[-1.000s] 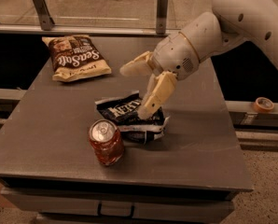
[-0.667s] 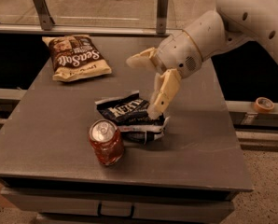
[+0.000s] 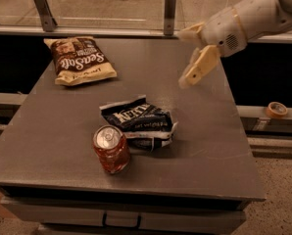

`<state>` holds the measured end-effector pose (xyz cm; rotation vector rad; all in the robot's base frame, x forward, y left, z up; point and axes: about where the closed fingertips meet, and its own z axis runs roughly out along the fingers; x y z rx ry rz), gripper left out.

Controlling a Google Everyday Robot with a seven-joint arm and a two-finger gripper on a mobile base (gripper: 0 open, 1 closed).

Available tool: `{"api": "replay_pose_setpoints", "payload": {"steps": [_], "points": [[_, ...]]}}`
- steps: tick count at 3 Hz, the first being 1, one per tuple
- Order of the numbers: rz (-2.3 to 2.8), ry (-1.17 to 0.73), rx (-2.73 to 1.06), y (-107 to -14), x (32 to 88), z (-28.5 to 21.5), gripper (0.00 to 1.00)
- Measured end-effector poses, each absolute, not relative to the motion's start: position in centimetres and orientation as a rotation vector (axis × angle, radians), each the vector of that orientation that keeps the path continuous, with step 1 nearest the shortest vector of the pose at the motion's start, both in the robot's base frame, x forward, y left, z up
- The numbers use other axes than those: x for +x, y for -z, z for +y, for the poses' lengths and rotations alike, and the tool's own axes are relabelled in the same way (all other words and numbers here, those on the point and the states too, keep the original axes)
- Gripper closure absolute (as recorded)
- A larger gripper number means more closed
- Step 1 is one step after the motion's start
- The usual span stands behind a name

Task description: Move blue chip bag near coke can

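Note:
The blue chip bag (image 3: 138, 121) lies crumpled on the grey table (image 3: 58, 111), dark navy with white lettering and a white edge. The coke can (image 3: 110, 149) stands upright just in front of it to the left, touching or nearly touching the bag. My gripper (image 3: 187, 58) hangs in the air above the table's right back part, well clear of the bag. Its two cream fingers (image 3: 199, 66) are spread apart and hold nothing.
A brown-and-cream "Sea Salt" chip bag (image 3: 80, 60) lies at the table's back left. A metal rail (image 3: 111, 29) with posts runs behind the table. A roll of tape (image 3: 277, 109) sits on a ledge at the right.
My gripper has lifted off the blue chip bag and drawn back up and to the right. The bag and the can have stayed in place.

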<state>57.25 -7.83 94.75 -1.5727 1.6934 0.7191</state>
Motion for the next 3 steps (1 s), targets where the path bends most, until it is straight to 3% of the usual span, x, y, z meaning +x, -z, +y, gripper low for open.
{"api": "replay_pose_setpoints", "payload": {"steps": [2, 3], "points": [[1.865, -0.108, -1.114, -102.8, 65.1, -25.4, 0.00], [1.860, -0.071, -1.088, -103.1, 65.9, -26.0, 0.00]]}}
